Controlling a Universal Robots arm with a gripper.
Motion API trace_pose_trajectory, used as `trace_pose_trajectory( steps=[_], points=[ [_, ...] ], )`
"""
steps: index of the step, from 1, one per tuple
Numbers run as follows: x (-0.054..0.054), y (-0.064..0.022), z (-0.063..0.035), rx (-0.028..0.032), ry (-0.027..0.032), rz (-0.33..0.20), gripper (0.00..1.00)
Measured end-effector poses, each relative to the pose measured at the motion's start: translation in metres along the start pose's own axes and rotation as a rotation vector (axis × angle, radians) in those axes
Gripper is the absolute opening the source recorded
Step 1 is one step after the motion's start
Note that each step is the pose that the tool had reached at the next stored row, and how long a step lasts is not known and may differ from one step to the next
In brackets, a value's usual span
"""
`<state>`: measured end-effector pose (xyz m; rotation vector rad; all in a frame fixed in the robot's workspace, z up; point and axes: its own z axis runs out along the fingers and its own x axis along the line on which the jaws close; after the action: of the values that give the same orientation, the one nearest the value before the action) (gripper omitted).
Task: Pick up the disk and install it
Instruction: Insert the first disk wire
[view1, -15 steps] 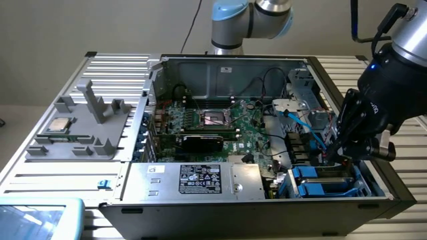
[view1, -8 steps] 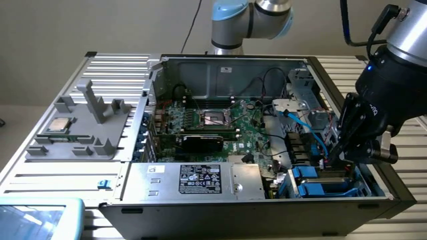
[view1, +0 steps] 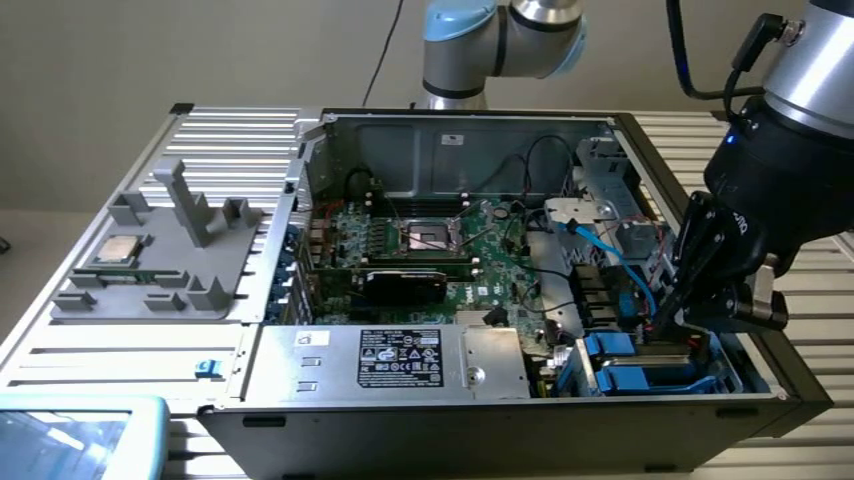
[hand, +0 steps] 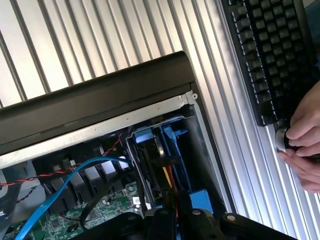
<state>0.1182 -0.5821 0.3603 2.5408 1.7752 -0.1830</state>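
Gripper (hand: 172, 220) in the drive bay at one corner of an open computer case (view1: 534, 425).
The gripper is pressed nearly together, pinching the disk (hand: 150, 160), which stands on edge in its blue frame inside the bay, just beside a blue cable (hand: 65, 182) and the green circuit board (view1: 441, 245). The case rests on a slatted metal bench (view1: 80, 350). Beyond the case lies a black keyboard (hand: 265, 55), with a person's hand (hand: 305, 135) at its end.

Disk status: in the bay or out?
In: the disk, blue-framed, stands inside the case, in its corner bay. Fully seated: cannot tell.
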Motion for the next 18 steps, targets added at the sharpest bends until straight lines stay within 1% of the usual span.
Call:
trace_pose_trajectory(
  steps=[4, 10, 14, 16, 17, 18],
  points=[
    [-0.0001, -0.0006, 0.0009, -0.0009, -0.0058, 0.013, 0.15],
    [-0.0002, -0.0007, 0.001, -0.0037, -0.0148, 0.018, 0.15],
    [-0.0002, -0.0007, 0.0009, -0.0052, -0.0194, 0.02, 0.15],
    [-0.0002, -0.0007, 0.001, -0.0055, -0.0207, 0.022, 0.16],
    [-0.0002, -0.0007, 0.001, -0.0054, -0.0209, 0.024, 0.29],
    [-0.0002, -0.0007, 0.001, -0.0053, -0.0211, 0.025, 0.29]
  ],
)
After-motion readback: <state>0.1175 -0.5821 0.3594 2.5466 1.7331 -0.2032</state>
